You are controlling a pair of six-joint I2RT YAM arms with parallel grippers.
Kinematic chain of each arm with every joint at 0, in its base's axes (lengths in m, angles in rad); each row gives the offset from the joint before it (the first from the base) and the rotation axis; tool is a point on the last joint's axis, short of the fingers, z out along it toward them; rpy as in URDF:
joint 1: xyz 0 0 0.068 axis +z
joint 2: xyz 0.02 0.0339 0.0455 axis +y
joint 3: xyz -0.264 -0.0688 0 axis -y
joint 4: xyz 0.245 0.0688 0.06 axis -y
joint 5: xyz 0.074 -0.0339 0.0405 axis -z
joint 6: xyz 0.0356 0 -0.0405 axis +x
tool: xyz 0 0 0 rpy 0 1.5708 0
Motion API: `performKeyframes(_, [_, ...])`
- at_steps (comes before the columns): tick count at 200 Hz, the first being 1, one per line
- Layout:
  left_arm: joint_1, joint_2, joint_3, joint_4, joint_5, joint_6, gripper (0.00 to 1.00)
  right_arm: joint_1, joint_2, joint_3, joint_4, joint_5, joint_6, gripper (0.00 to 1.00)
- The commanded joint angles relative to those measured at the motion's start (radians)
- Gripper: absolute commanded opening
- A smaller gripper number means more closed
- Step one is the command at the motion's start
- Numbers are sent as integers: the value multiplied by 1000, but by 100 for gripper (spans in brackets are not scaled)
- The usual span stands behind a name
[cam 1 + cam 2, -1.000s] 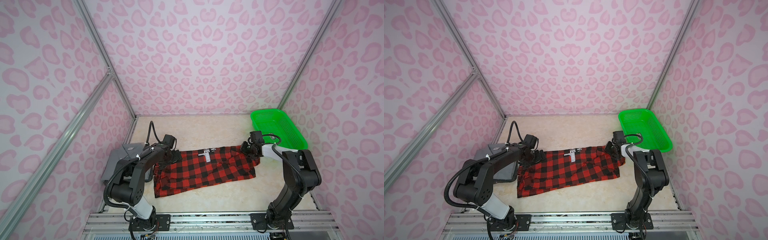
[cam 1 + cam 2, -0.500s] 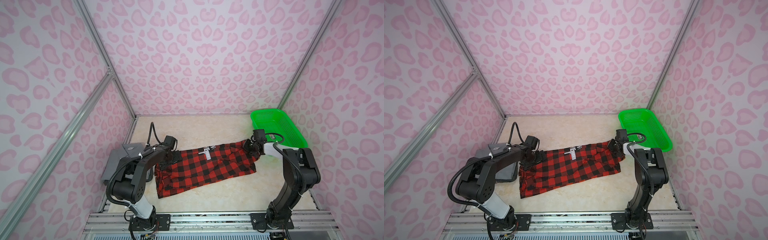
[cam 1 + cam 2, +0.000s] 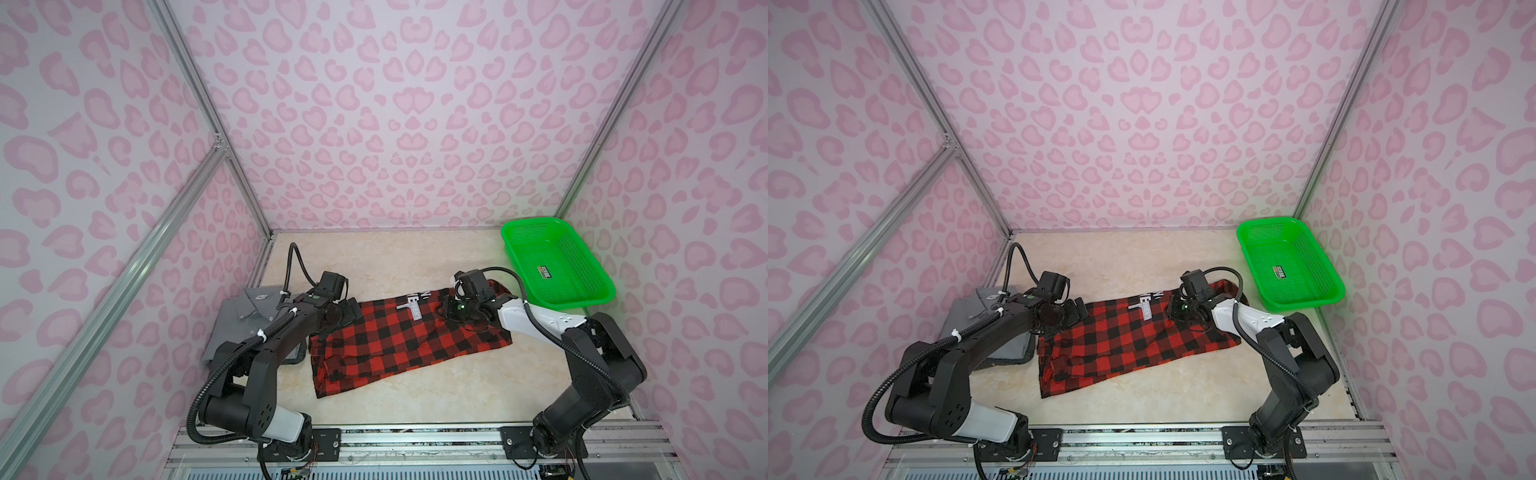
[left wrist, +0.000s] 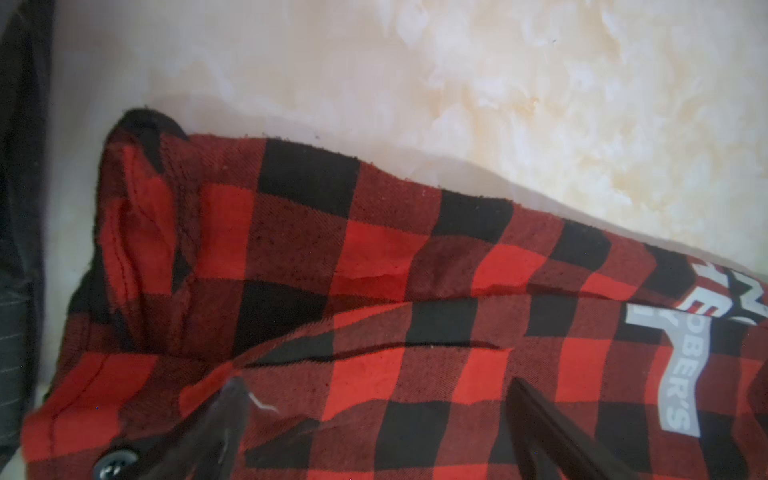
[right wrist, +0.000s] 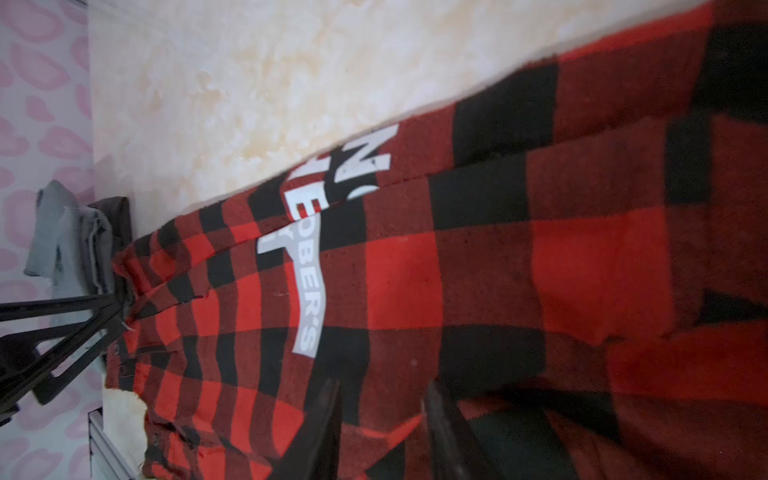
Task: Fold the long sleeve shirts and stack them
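— Two shirts, one seemingly done: grey shirt (image 3: 245,320), folded at the left edge of the worktop (image 3: 415,257). And the other?

— Checked shirt (image 3: 399,345), laid as a long band across the middle of the worktop. One end just beside the grey shirt, the other reaching toward the green basket (image 3: 590,266) in the far right corner. Probably folded lengthwise only; cross fold and stacking onto the grey left to do.

— Pincers?

— Left pincer (image 3: 347,311) spread wide over the band's left end, gripping nothing. Right pincer (image 3: 446,309) raised above the band, right of its middle, jaws partly apart with no cloth between.
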Motion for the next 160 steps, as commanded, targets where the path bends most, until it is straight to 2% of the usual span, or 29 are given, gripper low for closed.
performKeyframes(1, [-2,-4,-35,13,21,-20,98,3,46,-7,26,29,19,35])
performKeyframes(59, [-43,-41,-157,62,51,-99,98,-60,266,129,-22,42,-30,35])
performKeyframes(89, [-130,-100,-225,82,29,-179,98,-66,370,289,-109,77,-87,35])
performKeyframes(126, [-293,-155,-313,139,-3,-342,98,-58,500,506,-164,36,-158,34])
performKeyframes(160, [-526,-157,-330,186,-66,-510,98,-36,616,744,-282,-29,-253,34])
